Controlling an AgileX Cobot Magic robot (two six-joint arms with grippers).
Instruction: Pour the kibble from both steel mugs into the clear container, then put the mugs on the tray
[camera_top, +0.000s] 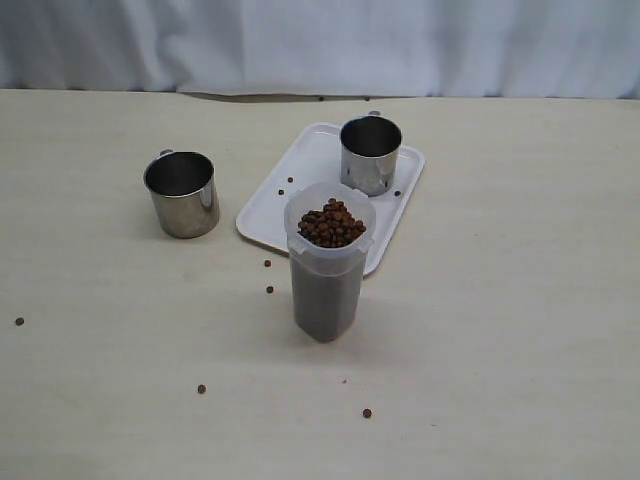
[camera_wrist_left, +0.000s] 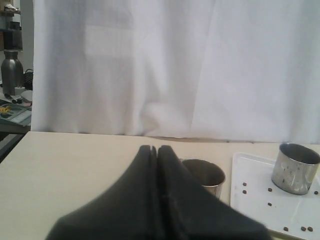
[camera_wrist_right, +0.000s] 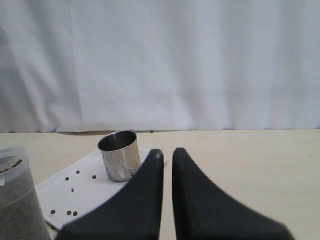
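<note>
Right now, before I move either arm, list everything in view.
table: one, beige.
tray: one, white, mid-table.
steel mugs: two, shiny; one on the tray, one on the table off the tray.
clear container: one, frosted, in front of the tray, full of kibble.
loose kibble: several, dark brown, scattered on table and tray.
curtain: one, white, behind.
bottle: one, dark, beside the curtain.
left gripper: black, shut, empty.
right gripper: black, shut, empty.

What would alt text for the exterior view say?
A clear container heaped with kibble stands on the table before a white tray. One steel mug stands on the tray, the other mug on the table left of it; stray pellets lie about.
</note>
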